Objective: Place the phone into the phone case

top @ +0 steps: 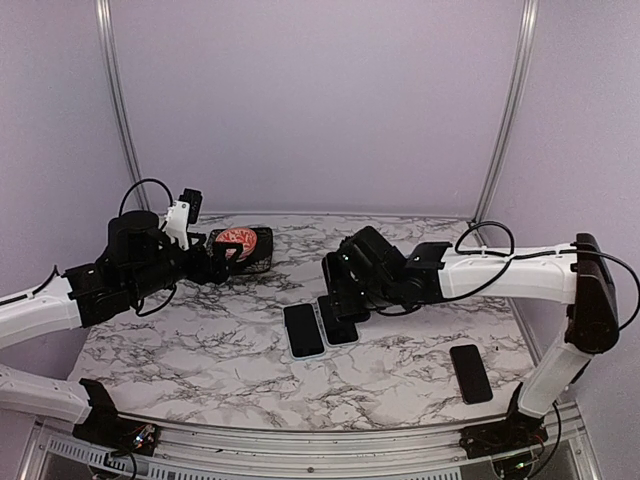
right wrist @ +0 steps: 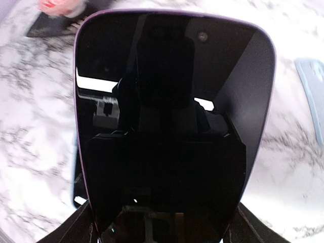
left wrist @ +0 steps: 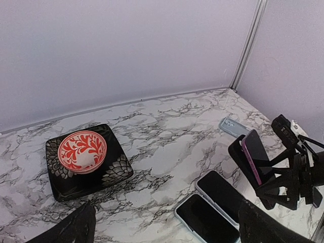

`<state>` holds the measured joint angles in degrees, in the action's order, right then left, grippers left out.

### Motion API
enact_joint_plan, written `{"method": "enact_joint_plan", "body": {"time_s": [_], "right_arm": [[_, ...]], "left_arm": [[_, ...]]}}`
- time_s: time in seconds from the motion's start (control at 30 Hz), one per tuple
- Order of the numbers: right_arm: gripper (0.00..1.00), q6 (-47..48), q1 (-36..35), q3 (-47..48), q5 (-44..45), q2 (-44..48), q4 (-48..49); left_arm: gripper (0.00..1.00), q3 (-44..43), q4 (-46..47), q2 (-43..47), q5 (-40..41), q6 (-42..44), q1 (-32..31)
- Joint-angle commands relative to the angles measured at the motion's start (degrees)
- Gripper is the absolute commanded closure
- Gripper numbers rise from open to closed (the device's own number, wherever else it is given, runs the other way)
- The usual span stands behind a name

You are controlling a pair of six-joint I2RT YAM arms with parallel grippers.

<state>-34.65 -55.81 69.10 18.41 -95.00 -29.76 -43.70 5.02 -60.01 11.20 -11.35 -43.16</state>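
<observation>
My right gripper (right wrist: 164,230) is shut on a dark phone (right wrist: 172,121) with a purple rim, holding it upright above the marble table. The left wrist view shows that phone (left wrist: 253,154) edge-on between the right gripper's fingers (left wrist: 273,177). An empty pale blue phone case (left wrist: 232,126) lies flat behind it, and its edge (right wrist: 311,96) shows at the right of the right wrist view. My left gripper (left wrist: 167,233) hangs open and holds nothing, over the table's left side (top: 215,262).
Two phones in light cases (top: 303,330) (top: 337,320) lie side by side mid-table, below the right gripper (top: 345,285). Another dark phone (top: 470,372) lies near the front right. A black tray (left wrist: 86,167) with a red-and-white bowl (left wrist: 82,150) sits at the back left.
</observation>
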Motion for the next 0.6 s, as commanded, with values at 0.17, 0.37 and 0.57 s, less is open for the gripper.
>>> {"method": "enact_joint_plan", "body": {"time_s": [0.17, 0.37, 0.57], "right_arm": [[0.74, 18.05, -7.64, 12.99, -1.52, -3.39, 32.46], [0.74, 22.17, -10.21, 18.27, -5.45, -7.29, 35.18], [0.74, 24.69, -11.61, 17.86, -7.78, -7.28, 36.81]], "left_arm": [[0.01, 3.61, 12.64, 2.07, -16.56, -8.41, 0.42], [0.01, 4.61, 16.93, 2.08, -19.28, -11.60, 0.42], [0.05, 5.54, 18.00, 3.42, -16.68, -11.63, 0.73]]}}
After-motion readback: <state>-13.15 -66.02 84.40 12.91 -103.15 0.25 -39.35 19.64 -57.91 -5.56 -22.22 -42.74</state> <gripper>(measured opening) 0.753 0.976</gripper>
